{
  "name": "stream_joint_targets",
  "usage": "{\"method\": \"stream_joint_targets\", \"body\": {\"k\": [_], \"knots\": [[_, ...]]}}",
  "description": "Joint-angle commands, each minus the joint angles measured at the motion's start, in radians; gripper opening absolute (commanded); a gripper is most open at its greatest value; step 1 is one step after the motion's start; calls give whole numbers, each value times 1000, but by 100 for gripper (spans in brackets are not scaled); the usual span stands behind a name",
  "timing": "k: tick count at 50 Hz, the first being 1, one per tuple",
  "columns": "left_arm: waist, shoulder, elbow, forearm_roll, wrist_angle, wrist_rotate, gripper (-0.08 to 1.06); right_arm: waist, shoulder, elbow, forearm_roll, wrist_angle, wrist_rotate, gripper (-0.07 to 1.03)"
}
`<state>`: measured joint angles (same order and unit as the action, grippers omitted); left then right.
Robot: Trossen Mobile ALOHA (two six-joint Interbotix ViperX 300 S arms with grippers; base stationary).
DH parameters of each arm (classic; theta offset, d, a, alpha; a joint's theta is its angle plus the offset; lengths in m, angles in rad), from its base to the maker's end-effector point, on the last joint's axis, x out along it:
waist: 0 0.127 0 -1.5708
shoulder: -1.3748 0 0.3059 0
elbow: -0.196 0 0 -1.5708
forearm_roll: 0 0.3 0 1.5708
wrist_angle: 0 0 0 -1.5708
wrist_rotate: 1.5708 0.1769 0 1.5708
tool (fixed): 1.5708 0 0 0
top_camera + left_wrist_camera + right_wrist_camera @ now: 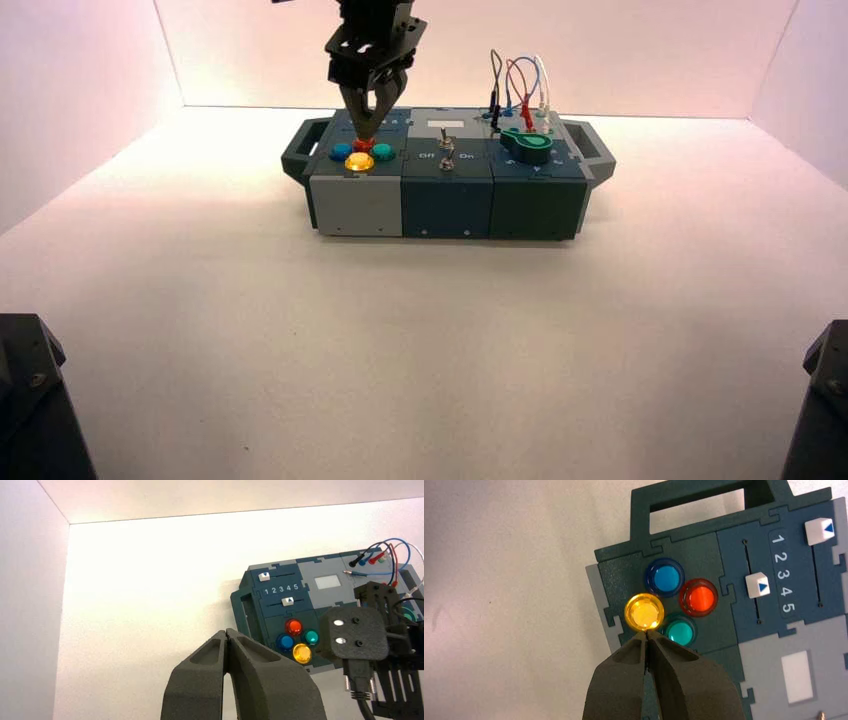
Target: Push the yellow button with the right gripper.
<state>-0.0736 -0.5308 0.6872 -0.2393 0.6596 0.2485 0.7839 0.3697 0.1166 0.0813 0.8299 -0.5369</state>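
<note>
The yellow button (644,612) glows at the near corner of a diamond of four buttons, beside the blue (665,578), red (698,597) and teal (679,632) buttons. It also shows in the high view (359,161) and the left wrist view (302,653). My right gripper (646,632) is shut, and its tip lies at the yellow button's edge; I cannot tell whether it touches. In the high view it (365,135) hangs over the cluster at the box's left end. My left gripper (227,632) is shut and empty, off to the box's left.
The box (355,205) stands mid-table with handles at both ends. Two white sliders (758,585) flank a 1–5 scale behind the buttons. A toggle switch (447,152), a green knob (527,146) and looped wires (520,85) lie further right. White walls enclose the table.
</note>
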Motion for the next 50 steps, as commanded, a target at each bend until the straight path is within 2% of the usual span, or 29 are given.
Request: {"method": "stream_joint_targets", "body": {"k": [1, 22, 33, 37, 42, 50], "knots": [[3, -5, -12, -3, -11, 5, -3, -11, -69, -17, -6, 11, 5, -2], [3, 0, -11, -3, -12, 5, -3, -94, -153, 72, -2, 14, 69, -2], [5, 2, -9, -3, -18, 3, -3, -120, -190, 112, 2, 5, 127, -2], [3, 2, -5, -5, -25, 3, -3, -123, -201, 121, 2, -2, 164, -2], [3, 2, -2, -5, -37, 2, -3, -132, -213, 129, 2, -17, 225, -2], [3, 2, 8, -3, -60, 0, -3, -161, -224, 140, 2, -28, 301, -2]]}}
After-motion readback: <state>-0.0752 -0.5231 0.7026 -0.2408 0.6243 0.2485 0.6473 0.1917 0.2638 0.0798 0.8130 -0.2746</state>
